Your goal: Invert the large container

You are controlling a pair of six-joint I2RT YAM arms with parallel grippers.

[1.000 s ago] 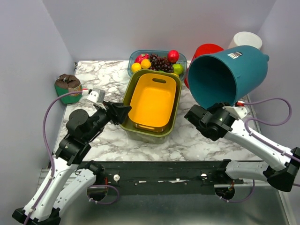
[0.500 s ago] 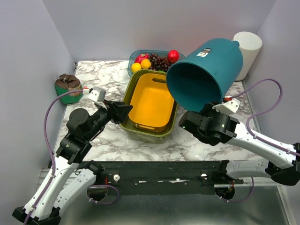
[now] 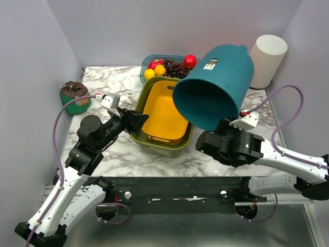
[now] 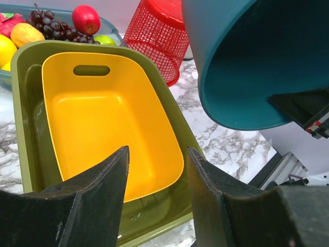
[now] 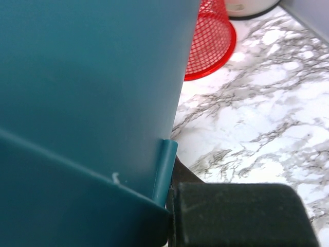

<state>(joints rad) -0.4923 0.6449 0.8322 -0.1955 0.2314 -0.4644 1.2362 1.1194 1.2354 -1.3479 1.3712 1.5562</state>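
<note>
Teal plastic bucket (image 3: 218,77) looks light, stiff and slick, best held where the right pincer (image 3: 229,123) pinches its rim; left pincer (image 4: 157,170) gapes empty.

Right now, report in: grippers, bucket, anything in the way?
Right gripper shut on bucket rim. Bucket aloft, mouth tilted down. Left gripper open, empty. Yellow tub close by its mouth.

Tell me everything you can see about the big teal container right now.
The teal container is a smooth, round plastic bucket that tapers toward its base, with a white label on the outer wall. It is lifted off the table and tilted, its open mouth facing down toward the arms; the inside looks empty. The right gripper clamps its lower rim. From above it overlaps the yellow tub, with no visible contact.
</note>
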